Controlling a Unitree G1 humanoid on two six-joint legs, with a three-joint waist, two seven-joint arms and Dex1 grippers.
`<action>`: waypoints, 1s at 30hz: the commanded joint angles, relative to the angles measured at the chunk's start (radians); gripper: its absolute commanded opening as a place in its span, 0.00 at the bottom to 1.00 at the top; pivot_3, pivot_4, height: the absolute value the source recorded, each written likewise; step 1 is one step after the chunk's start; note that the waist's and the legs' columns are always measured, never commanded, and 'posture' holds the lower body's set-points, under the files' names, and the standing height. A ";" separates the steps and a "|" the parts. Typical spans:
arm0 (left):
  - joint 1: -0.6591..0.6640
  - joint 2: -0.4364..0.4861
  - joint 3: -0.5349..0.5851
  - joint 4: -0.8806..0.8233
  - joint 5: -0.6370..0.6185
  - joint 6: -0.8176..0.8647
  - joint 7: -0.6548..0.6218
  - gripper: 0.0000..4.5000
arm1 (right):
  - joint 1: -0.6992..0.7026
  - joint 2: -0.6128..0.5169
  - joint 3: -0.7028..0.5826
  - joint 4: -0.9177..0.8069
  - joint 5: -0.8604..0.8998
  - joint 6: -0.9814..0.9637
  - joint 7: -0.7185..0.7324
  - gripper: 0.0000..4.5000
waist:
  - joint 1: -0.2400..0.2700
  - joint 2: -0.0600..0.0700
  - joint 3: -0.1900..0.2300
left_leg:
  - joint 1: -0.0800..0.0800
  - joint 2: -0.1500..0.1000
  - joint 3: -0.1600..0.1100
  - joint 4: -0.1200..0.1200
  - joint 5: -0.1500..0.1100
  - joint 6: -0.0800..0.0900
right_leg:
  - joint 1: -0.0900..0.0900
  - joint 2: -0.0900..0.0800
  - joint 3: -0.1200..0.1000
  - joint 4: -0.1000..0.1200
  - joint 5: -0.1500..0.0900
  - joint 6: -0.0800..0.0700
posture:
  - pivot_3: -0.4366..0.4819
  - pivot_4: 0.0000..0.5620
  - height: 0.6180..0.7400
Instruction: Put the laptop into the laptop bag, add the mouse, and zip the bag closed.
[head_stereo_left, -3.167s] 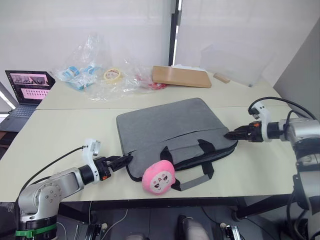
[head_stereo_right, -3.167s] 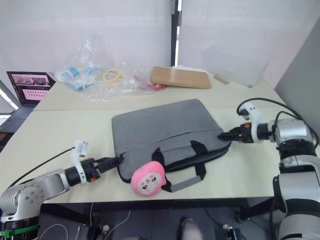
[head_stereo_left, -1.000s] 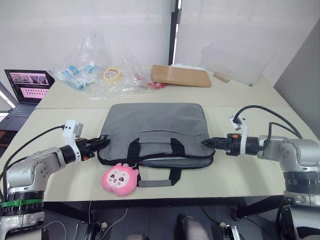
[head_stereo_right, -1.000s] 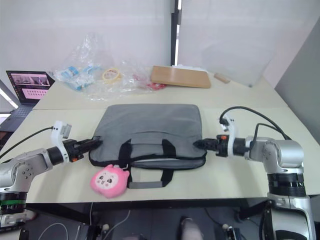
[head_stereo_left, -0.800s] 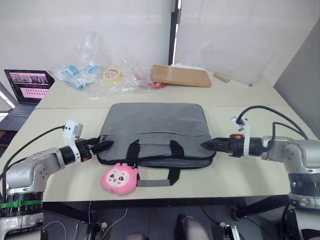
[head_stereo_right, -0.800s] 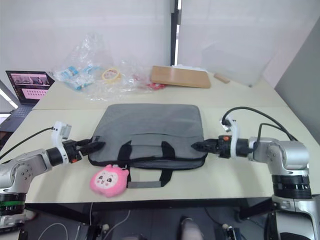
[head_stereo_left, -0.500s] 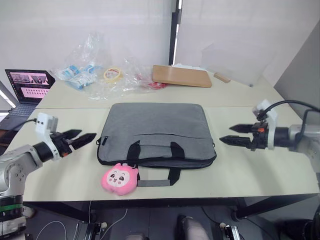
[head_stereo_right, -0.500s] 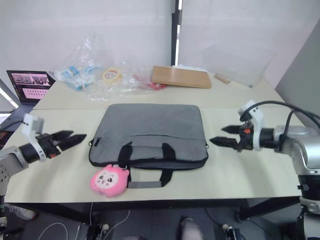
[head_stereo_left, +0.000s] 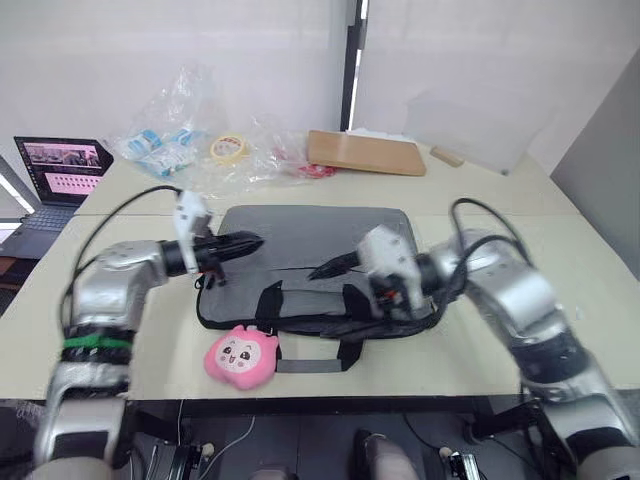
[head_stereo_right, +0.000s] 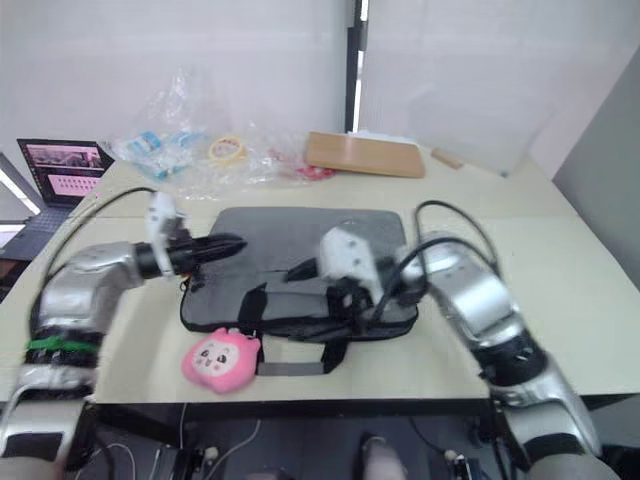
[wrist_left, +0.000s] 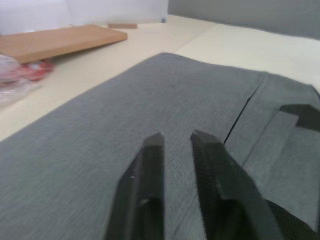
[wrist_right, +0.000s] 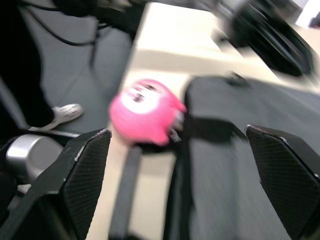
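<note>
Grey laptop bag (head_stereo_left: 315, 268) flat on the cream table (head_stereo_left: 560, 290), zip edge and black strap handles (head_stereo_left: 345, 300) toward the near side. Pink plush lump (head_stereo_left: 240, 357) just beside the near-left corner of the bag, close to the left handle. Left gripper (head_stereo_left: 250, 241) over the bag's far-left part, black fingers (wrist_left: 150, 165) narrowly parted with a slim gap, grasping nothing, tips well above the grey fabric. Right gripper (head_stereo_left: 325, 268) over the middle of the bag, near the handles, fingers (wrist_right: 87, 165) spread wide apart and empty; pink plush (wrist_right: 145, 117) and the edge of the bag visible between them in the right wrist view. Beyond the bag on the far side of the table: crumpled clear plastic wrap (head_stereo_left: 185, 130), a roll of tape (head_stereo_left: 228, 149), a flat wooden board (head_stereo_left: 365, 152). Small dark laptop with a pink-and-white screen (head_stereo_left: 60, 170) at the far left. Silver laptop and white mouse not identifiable anywhere on the table.
</note>
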 joint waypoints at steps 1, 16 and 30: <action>-0.100 -0.063 -0.029 0.181 0.065 -0.151 -0.031 0.00 | -0.031 0.086 0.115 0.089 -0.109 -0.170 0.036 1.00 | -0.004 -0.001 0.000 | 0.000 0.000 0.000 0.001 0.000 0.000 | 0.000 0.000 0.000 0.000 0.000 0.000 | 0.48 0.27 1.00; -0.132 -0.079 -0.083 0.429 0.227 -0.241 -0.035 0.00 | -0.113 0.300 0.282 0.480 -0.417 -0.702 0.022 1.00 | -0.035 0.000 0.000 | 0.000 -0.001 -0.007 0.005 -0.002 0.004 | -0.002 -0.002 0.001 0.005 0.000 0.000 | 0.48 0.27 1.00; -0.067 -0.064 -0.107 0.377 0.267 -0.234 -0.038 0.00 | -0.105 0.365 0.249 0.567 -0.425 -0.780 -0.002 0.28 | -0.049 0.000 0.000 | 0.001 0.000 -0.008 0.005 -0.001 0.003 | -0.003 -0.001 0.001 0.005 0.000 0.000 | 0.48 0.27 1.00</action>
